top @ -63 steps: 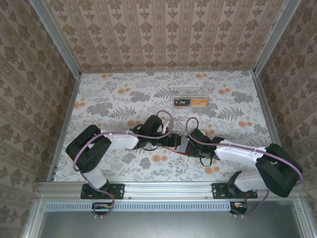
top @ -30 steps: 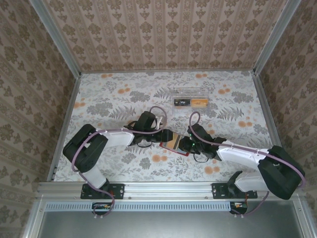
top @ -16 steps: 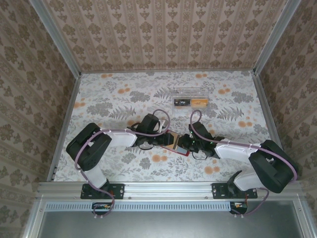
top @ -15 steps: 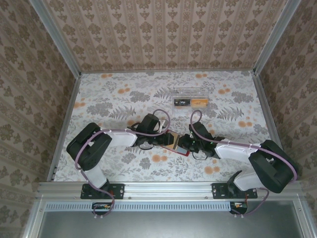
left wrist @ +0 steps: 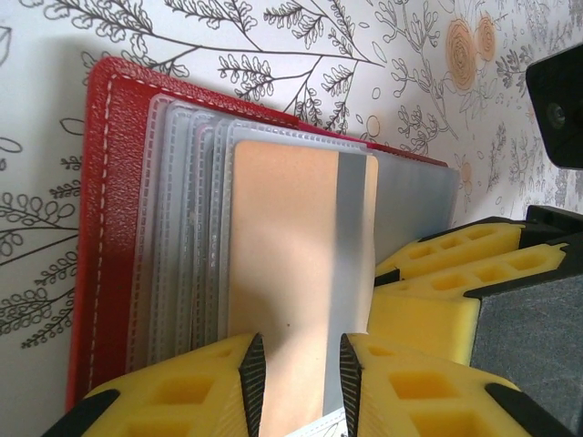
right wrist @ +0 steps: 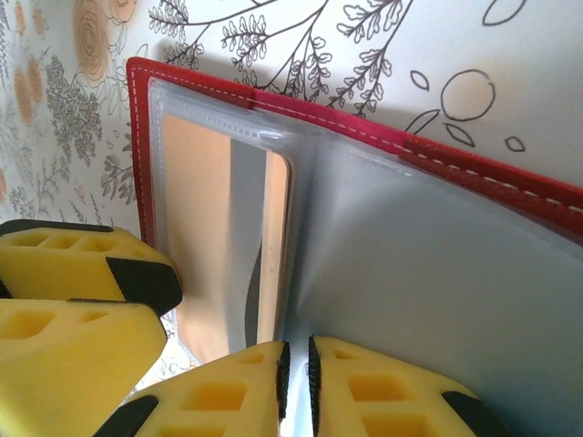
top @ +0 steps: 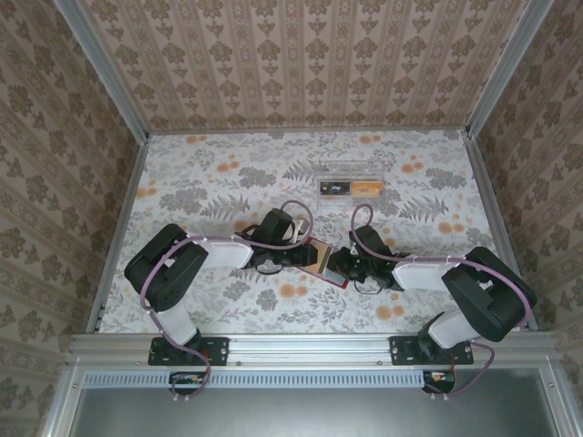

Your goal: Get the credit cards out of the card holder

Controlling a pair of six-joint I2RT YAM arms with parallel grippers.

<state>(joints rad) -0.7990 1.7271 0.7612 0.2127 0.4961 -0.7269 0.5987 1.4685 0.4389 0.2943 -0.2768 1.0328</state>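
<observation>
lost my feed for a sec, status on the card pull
Left gripper part open over orange card. Right gripper part open at card holder sleeve. Card not yet out. Right fingers close beside card, tight quarters.

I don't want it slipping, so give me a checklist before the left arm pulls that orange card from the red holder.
1. Card holder lies open on the table: ok.
2. Right gripper shut on the clear sleeve: not yet.
3. Orange card lies beneath the fingertips of the left gripper: ok.
4. Left gripper clamped on the card: not yet.
5. Clear tray beyond the holder in place: ok.
</observation>
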